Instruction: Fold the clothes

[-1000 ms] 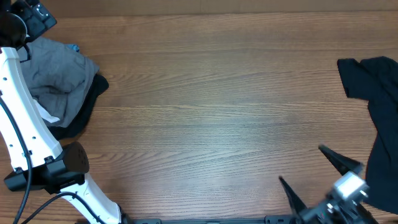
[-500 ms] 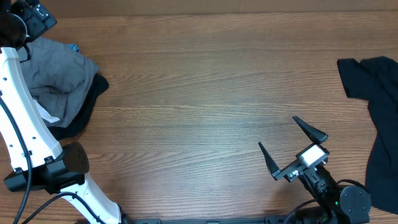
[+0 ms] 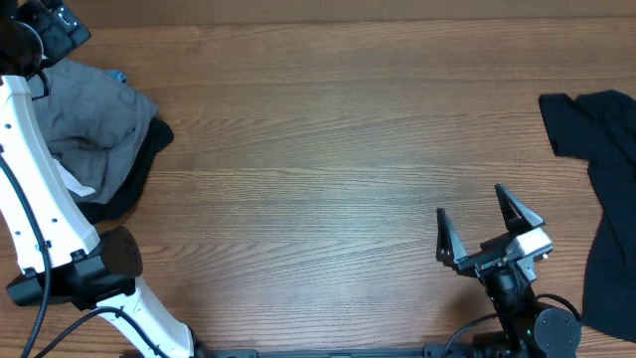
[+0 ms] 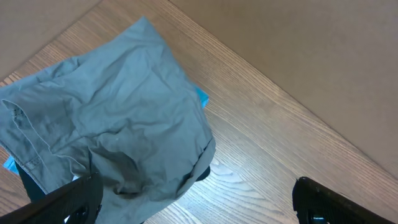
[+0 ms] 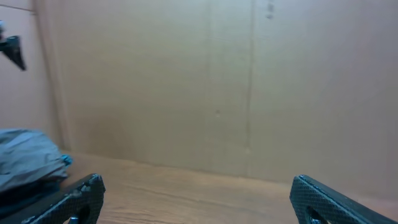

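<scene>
A crumpled mid-grey garment (image 3: 84,119) lies at the far left of the table on a black garment (image 3: 134,189), with a white label (image 3: 75,179) and a light blue scrap (image 3: 117,76) showing. My left gripper (image 3: 50,25) hangs over the pile's far corner. In the left wrist view the left gripper (image 4: 199,205) is wide open and empty above the grey garment (image 4: 106,124), not touching it. Another black garment (image 3: 606,189) lies at the right edge. My right gripper (image 3: 482,227) is open and empty near the front edge; in its wrist view (image 5: 199,199) nothing lies between the fingers.
The wooden table (image 3: 338,149) is backed by a brown cardboard wall (image 5: 205,81). The left arm's white link (image 3: 35,189) crosses the pile's left side. The grey pile (image 5: 28,158) shows far left in the right wrist view.
My right gripper has moved left and away from the front right corner, then turned to face the back wall. The left arm and the garments have not moved.
</scene>
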`<action>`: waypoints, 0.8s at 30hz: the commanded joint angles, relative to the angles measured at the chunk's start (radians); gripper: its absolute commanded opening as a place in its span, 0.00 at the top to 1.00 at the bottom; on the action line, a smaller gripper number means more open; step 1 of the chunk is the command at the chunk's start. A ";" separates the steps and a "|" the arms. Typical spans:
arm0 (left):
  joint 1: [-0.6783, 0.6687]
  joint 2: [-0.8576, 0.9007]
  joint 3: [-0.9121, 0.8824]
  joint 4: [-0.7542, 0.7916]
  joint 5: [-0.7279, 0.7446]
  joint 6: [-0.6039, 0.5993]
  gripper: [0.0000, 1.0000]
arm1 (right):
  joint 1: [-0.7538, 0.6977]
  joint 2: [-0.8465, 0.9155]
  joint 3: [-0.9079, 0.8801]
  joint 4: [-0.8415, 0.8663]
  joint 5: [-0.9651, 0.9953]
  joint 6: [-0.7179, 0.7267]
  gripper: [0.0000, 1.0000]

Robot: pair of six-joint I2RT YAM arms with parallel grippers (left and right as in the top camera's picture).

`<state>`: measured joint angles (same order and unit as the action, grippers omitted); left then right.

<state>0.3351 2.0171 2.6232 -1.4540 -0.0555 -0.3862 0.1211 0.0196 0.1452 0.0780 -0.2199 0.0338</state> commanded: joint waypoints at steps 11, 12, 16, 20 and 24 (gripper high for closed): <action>-0.004 0.006 -0.001 0.000 0.004 0.005 0.00 | -0.073 -0.017 -0.138 0.038 0.048 0.045 0.00; -0.004 0.006 -0.001 0.000 0.004 0.005 0.00 | -0.073 -0.017 -0.137 0.033 0.050 0.045 0.00; -0.004 0.006 -0.001 -0.001 0.004 0.005 0.00 | -0.073 -0.017 -0.137 0.033 0.105 0.045 0.00; -0.004 0.006 -0.001 -0.001 0.004 0.005 0.00 | -0.073 -0.017 -0.137 -0.019 0.130 0.045 0.00; -0.004 0.006 -0.001 0.000 0.004 0.005 0.00 | -0.073 -0.017 -0.137 -0.098 0.133 0.045 0.00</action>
<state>0.3351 2.0171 2.6232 -1.4540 -0.0555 -0.3862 0.0528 0.0147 0.0181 0.0036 -0.1123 0.0746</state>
